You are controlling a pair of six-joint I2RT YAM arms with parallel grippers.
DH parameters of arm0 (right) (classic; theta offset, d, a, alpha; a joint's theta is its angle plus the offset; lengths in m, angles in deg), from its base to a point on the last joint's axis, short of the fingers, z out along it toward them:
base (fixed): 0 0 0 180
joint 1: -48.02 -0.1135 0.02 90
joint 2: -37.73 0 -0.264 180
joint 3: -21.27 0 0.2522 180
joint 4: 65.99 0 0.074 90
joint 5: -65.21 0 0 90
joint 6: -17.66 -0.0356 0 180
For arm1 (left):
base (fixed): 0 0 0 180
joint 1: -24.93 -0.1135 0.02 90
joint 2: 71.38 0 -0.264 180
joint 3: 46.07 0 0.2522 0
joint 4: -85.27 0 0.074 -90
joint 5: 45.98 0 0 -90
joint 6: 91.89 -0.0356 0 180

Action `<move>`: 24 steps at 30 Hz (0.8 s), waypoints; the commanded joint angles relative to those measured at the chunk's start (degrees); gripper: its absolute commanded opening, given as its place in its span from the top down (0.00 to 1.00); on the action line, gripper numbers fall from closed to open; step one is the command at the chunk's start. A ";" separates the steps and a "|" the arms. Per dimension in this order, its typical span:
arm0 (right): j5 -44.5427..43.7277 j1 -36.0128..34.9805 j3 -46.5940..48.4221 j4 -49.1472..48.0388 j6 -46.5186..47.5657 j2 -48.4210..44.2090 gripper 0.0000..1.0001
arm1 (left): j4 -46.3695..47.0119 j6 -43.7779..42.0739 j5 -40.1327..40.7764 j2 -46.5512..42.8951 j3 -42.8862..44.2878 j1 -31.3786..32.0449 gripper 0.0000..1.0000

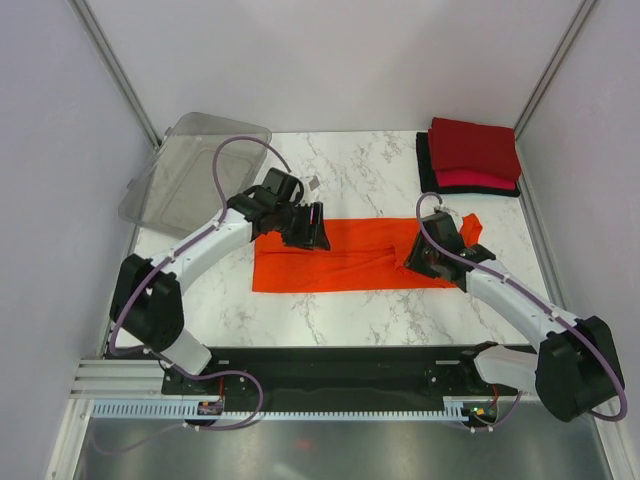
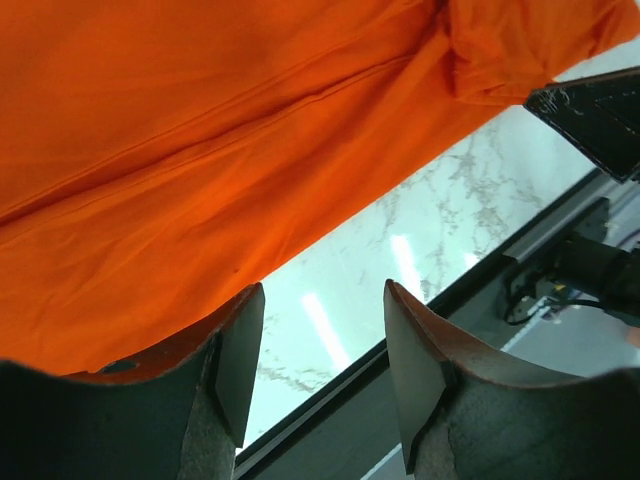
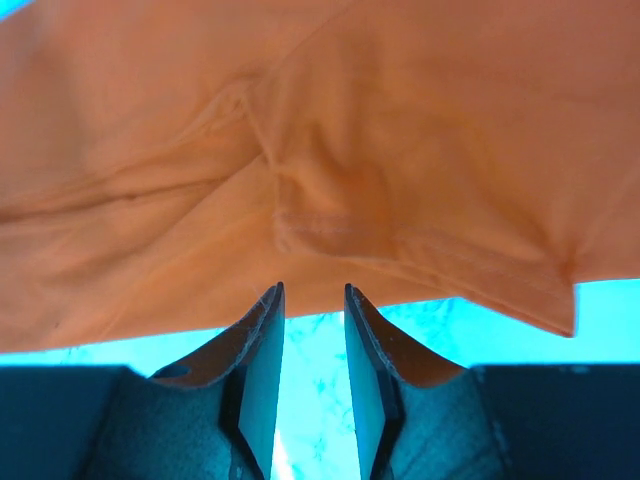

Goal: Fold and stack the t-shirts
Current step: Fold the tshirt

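A bright orange t-shirt (image 1: 350, 255) lies on the marble table as a long flat strip, bunched at its right end. My left gripper (image 1: 305, 228) hovers over the strip's left part, open with nothing between its fingers (image 2: 325, 300); orange cloth (image 2: 200, 150) fills the view ahead of it. My right gripper (image 1: 430, 255) is at the strip's right end, jaws apart by a narrow gap (image 3: 313, 295) with only table showing between them, just short of the shirt's near edge (image 3: 300, 150). At the back right is a stack of folded t-shirts: dark red (image 1: 472, 148) on pinkish-red (image 1: 478, 180) on black (image 1: 428, 165).
A clear plastic bin (image 1: 195, 170) sits tilted at the back left corner. Pale walls close in the table on three sides. A black rail (image 1: 330, 370) with the arm bases runs along the near edge.
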 commanded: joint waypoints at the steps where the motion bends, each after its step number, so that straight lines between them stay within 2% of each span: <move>1: -10.91 1.05 4.76 6.44 0.97 -0.88 0.62 | 8.45 5.88 -8.76 3.78 2.09 1.47 0.41; 5: -11.88 3.77 5.73 4.34 2.73 0.52 0.69 | 13.11 8.52 -10.09 8.54 5.78 4.63 0.41; 10: -6.89 4.92 6.18 -1.53 6.07 5.78 0.79 | 19.44 13.18 -10.79 15.22 8.33 7.79 0.45; 19: 2.88 4.83 -1.46 -11.56 4.58 8.43 0.79 | 25.68 16.17 -7.46 22.34 10.27 11.75 0.45; 24: 2.97 4.83 -2.61 -9.73 3.88 6.51 0.78 | 29.29 16.17 -7.54 25.07 9.92 13.07 0.44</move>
